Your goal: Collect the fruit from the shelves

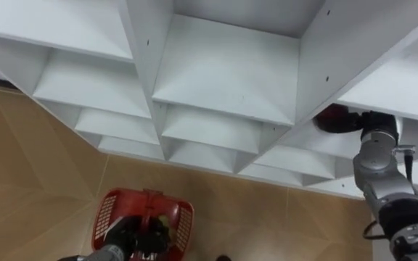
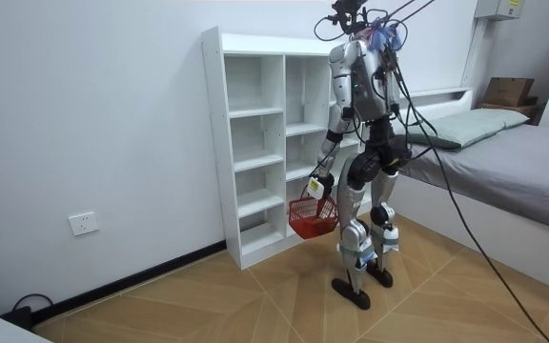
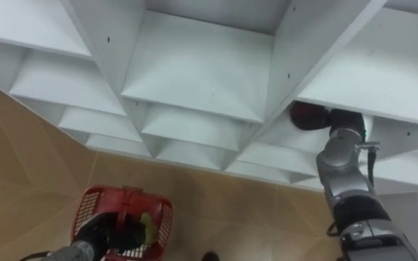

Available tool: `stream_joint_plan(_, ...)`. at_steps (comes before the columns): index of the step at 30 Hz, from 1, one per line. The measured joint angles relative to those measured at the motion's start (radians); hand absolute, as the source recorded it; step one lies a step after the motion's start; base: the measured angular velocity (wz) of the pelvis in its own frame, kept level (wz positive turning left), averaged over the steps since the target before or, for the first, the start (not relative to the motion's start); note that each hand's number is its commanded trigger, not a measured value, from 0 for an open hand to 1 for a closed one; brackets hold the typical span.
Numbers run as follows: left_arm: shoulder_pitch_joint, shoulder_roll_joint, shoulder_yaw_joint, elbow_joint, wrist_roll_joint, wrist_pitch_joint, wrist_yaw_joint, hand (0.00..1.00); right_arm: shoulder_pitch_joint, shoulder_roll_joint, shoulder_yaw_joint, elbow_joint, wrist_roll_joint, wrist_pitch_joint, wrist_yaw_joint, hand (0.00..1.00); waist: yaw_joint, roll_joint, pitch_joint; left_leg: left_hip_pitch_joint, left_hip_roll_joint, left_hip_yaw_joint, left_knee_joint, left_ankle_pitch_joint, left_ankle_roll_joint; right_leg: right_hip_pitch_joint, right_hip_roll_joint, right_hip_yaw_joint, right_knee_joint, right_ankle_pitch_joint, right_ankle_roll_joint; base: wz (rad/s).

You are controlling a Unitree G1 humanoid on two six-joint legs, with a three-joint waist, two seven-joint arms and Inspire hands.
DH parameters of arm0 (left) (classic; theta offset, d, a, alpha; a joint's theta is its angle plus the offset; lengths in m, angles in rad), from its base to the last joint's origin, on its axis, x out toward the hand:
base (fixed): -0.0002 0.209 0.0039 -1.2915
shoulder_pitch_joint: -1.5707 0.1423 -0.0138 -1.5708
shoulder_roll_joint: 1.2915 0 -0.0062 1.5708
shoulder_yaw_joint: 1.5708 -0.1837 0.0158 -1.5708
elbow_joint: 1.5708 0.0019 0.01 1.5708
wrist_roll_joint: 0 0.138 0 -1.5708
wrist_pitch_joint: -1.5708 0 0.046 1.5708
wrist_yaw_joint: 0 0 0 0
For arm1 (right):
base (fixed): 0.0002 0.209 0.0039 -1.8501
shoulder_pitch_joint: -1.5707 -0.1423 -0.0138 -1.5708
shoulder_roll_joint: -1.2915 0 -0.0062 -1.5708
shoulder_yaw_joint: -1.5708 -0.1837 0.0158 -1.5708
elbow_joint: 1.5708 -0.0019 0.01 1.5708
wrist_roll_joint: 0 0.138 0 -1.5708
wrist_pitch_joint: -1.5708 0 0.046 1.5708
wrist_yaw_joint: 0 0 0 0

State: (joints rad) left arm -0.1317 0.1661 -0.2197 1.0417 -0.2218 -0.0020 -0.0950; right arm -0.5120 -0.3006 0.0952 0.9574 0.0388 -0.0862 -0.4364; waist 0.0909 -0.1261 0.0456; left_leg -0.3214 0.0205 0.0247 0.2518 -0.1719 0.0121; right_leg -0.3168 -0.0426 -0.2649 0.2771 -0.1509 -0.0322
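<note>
Room view, red mesh basket [image 2: 311,217], white closet [image 2: 213,143]

Right hand [image 3: 342,119] partly behind a closet [image 3: 194,72] shelf board; basket [image 3: 85,210] contents indistinct.

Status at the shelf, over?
Left hand shut on red basket handle. Right hand inside shelf compartment, at dark red fruit. No obstruction seen.

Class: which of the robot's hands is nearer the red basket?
Left. The left hand grips the basket by its handle; the right hand reaches into the shelf, well above it.
</note>
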Motion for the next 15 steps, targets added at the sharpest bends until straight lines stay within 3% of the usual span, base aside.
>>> stream_joint_plan(7, -0.029, 0.002, -0.060, 0.038, -0.001, 0.001, 0.000, 1.00, -0.003, 0.001, 0.015, 0.034, 0.001, 0.002, 0.020, 0.00, 0.027, 0.005, 0.0036, -0.008, -0.003, 0.000, -0.001, 0.000, 0.000, -0.005, -0.006, -0.014, -0.005, 0.000, 0.000, 0.01)
stream_joint_plan(15, -0.035, 0.000, -0.060, 0.039, 0.000, 0.003, 0.000, 1.00, -0.002, 0.002, 0.023, 0.053, 0.026, 0.001, 0.043, 0.00, 0.027, 0.011, 0.0067, -0.029, -0.008, -0.001, 0.003, 0.001, 0.002, -0.022, -0.009, -0.012, -0.007, 0.000, 0.000, 0.02)
